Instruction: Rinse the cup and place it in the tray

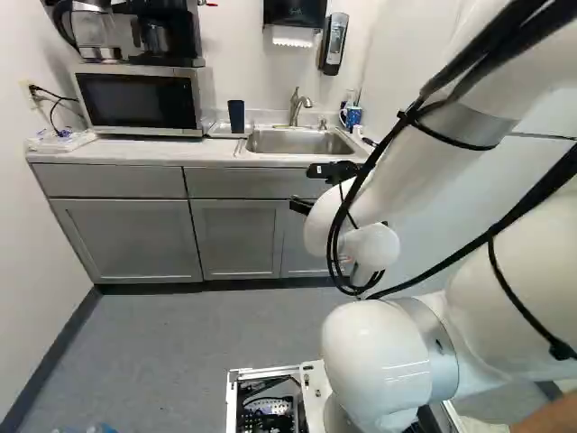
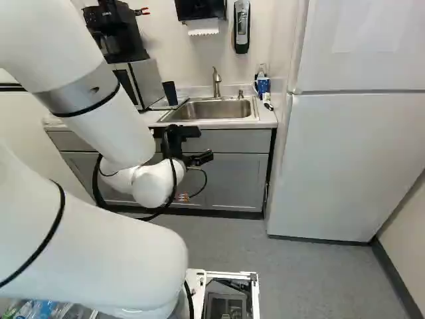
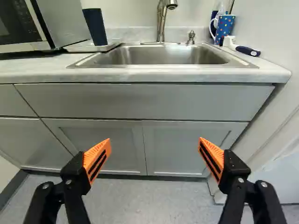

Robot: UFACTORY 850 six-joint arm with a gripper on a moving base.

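Left base view: a dark cup [image 1: 236,115] stands upright on the counter between the microwave [image 1: 137,101] and the sink [image 1: 297,142].

Right base view: the arm hangs low before the cabinets, well short of the counter.

Wrist view: the gripper [image 3: 154,143] is spread wide and empty. The cup stands on what looks like a flat tray [image 3: 88,46] beside the sink (so either waiting for its rinse or already set down after it). I judge these pictures cannot settle which.

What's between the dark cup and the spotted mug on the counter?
The sink with its faucet lies between cup and mug, clearest in the wrist view.
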